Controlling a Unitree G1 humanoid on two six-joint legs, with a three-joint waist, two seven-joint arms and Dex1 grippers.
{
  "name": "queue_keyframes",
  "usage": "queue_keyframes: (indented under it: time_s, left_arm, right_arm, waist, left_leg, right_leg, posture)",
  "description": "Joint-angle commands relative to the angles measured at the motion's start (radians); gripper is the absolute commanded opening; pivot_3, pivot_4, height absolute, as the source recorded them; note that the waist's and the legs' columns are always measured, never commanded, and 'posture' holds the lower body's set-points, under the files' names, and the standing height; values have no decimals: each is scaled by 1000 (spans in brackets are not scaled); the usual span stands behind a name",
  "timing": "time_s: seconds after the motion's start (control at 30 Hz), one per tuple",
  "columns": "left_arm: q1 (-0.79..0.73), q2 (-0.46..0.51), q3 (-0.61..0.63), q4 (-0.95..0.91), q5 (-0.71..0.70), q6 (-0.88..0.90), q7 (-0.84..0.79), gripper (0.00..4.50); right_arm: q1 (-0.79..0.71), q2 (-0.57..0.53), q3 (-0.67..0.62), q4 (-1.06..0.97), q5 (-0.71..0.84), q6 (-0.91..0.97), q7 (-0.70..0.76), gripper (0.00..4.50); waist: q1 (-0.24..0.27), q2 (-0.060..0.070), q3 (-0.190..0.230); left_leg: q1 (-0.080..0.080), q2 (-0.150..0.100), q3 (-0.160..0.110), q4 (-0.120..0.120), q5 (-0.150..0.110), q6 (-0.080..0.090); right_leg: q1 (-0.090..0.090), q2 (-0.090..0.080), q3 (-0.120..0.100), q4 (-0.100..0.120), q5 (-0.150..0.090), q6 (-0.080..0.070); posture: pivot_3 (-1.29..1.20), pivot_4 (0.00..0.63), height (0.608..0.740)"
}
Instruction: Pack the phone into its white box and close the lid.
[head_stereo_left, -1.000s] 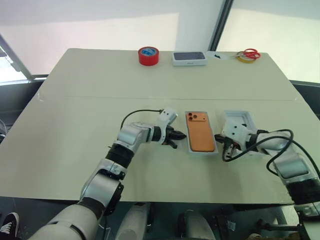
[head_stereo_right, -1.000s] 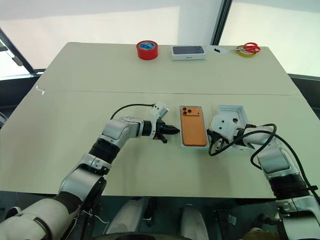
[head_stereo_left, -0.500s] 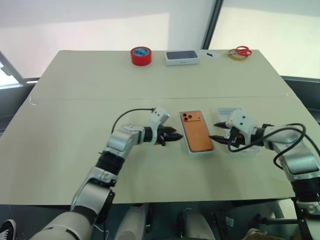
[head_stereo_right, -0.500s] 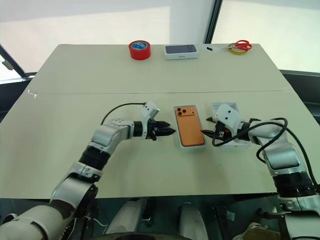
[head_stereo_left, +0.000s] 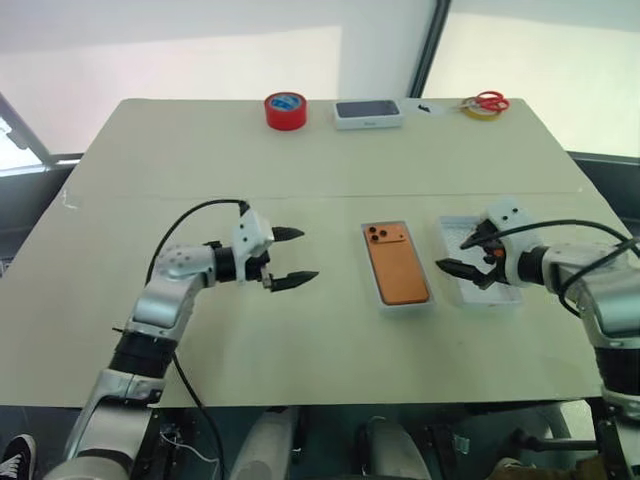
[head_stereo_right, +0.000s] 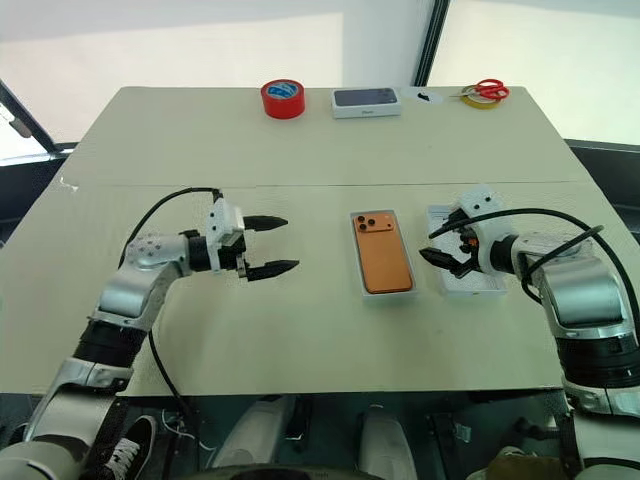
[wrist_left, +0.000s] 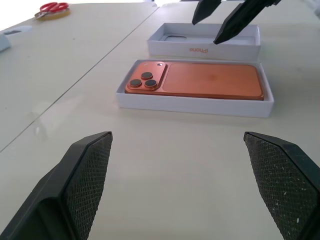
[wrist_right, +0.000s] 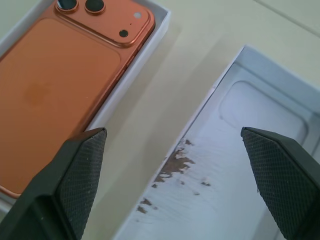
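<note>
With the phone lying face down in the white box, packing is unfinished. The lid sits uncovered just beside it, not yet placed. Left gripper and right gripper both spread wide, empty.

Centre frame, the phone lies in the white box; the lid sits just right, on the table.

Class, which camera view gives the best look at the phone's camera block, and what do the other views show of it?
The right wrist view: the phone lies close, its camera block large with crisp lenses, though cut at the edge. The left wrist view shows the whole block with three lenses, lower and farther off. Both eye views show it small, at the phone's far corner in the white box.
</note>
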Motion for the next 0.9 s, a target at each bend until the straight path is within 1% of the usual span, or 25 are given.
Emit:
queue_keyframes:
  time_s: [0.03,0.17,0.2,0.3,0.33,0.5,0.67,0.9]
  left_arm:
    - [41,48,53,-59,-81,-3,-77,4426]
    - [96,98,88,-117,-149,13,-136,4426]
    - [103,111,89,-123,-157,28,-145,4426]
    - [118,127,92,-122,-134,3,-130,4426]
    - [123,128,95,-127,-137,6,-123,4426]
    - [167,119,114,-206,-166,32,-82,4426]
    - [211,118,125,-253,-165,26,-46,4426]
    - [245,121,128,-304,-172,40,-12,4426]
  right_arm:
    - [-51,-9,-9,-56,49,204,-36,4500]
    - [-132,-5,11,-37,81,397,-75,4500]
    - [-138,-15,31,-42,88,418,-76,4500]
    - [-168,12,27,-10,125,498,-105,4500]
    - [-181,28,21,13,142,506,-124,4500]
    - [-257,60,83,66,159,506,-201,4500]
    - [-330,88,131,147,132,500,-251,4500]
    - [-353,98,195,202,117,458,-274,4500]
  waist:
    - [-2,0,0]
    - [-11,0,0]
    - [-14,0,0]
    - [-25,0,0]
    - [-27,0,0]
    - [-46,0,0]
    - [-49,1,0]
    - [-49,1,0]
  left_leg:
    - [0,0,0,-1,0,0]
    - [-1,0,1,-3,0,0]
    - [-1,0,1,-4,0,0]
    - [-1,0,1,-5,1,0]
    - [-1,0,1,-5,1,0]
    - [-1,0,2,-6,1,-1]
    - [-1,0,2,-7,1,-1]
    - [-1,0,2,-7,1,-1]
  right_leg:
    - [0,0,0,0,0,0]
    - [-3,0,1,0,0,0]
    - [-3,0,1,0,0,0]
    - [-3,0,1,0,0,0]
    - [-3,-1,1,0,0,0]
    - [-5,-1,1,0,2,3]
    - [-5,0,1,0,2,3]
    - [-5,0,1,0,2,3]
  posture:
    - [0,150,738]
    - [0,150,738]
    - [0,150,738]
    - [0,150,738]
    - [0,150,738]
    - [0,150,738]
    - [0,150,738]
    - [0,150,738]
